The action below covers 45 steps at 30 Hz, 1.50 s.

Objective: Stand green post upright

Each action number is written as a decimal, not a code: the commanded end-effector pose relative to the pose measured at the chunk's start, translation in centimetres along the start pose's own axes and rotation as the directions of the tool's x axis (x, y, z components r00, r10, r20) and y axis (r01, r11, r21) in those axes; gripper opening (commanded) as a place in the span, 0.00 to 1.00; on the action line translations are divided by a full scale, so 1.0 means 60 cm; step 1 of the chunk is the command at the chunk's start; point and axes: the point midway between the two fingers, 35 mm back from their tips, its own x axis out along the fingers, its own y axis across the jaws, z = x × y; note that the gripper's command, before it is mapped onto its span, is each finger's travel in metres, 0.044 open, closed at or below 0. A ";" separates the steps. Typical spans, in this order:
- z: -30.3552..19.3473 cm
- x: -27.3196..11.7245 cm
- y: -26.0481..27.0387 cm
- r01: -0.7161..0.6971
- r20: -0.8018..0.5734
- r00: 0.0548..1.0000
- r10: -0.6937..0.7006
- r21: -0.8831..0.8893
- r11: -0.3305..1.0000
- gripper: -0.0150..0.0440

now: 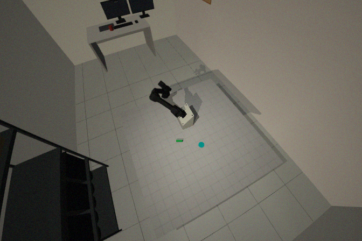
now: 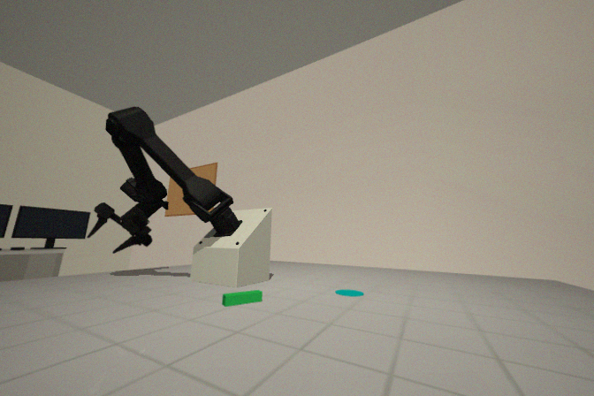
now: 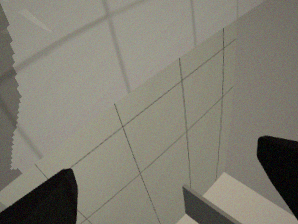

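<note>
The green post (image 1: 179, 141) (image 2: 242, 298) lies on its side on the tiled surface, in front of the arm's base. The flat cyan circle (image 1: 201, 144) (image 2: 349, 293) lies to the right of the post in the top and exterior views, apart from it, with nothing on it. My gripper (image 2: 101, 244) (image 3: 170, 164) is open and empty, its two black fingers wide apart. It hangs in the air, pointing down at a slant, well to the left of the post in the exterior view. The wrist view shows neither the post nor the circle.
The arm's pale wedge-shaped base (image 1: 188, 119) (image 2: 253, 256) stands behind the post and the circle in the exterior view. A desk (image 1: 118, 35) (image 2: 22, 267) with monitors stands farther back. A dark shelf unit (image 1: 36, 187) stands at the lower left of the top view.
</note>
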 end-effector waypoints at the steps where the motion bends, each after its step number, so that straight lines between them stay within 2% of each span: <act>1: -0.002 -0.002 0.001 -0.001 -0.005 1.000 0.001 0.004 1.000 0.89; 6: -0.049 -0.068 0.021 -0.024 -0.143 0.989 0.041 0.119 0.993 0.67; 7: -0.060 -0.082 0.026 -0.030 -0.176 0.983 0.055 0.143 0.989 0.65; 16: -0.133 -0.228 0.078 -0.026 -0.442 0.875 0.198 0.366 0.930 0.65; 27: -0.159 -0.426 0.143 0.111 -0.655 0.643 0.397 0.593 0.798 0.65; 36: -0.124 -0.587 0.194 0.302 -0.716 0.412 0.563 0.691 0.657 0.65; 45: -0.042 -0.731 0.237 0.525 -0.672 0.188 0.716 0.685 0.505 0.65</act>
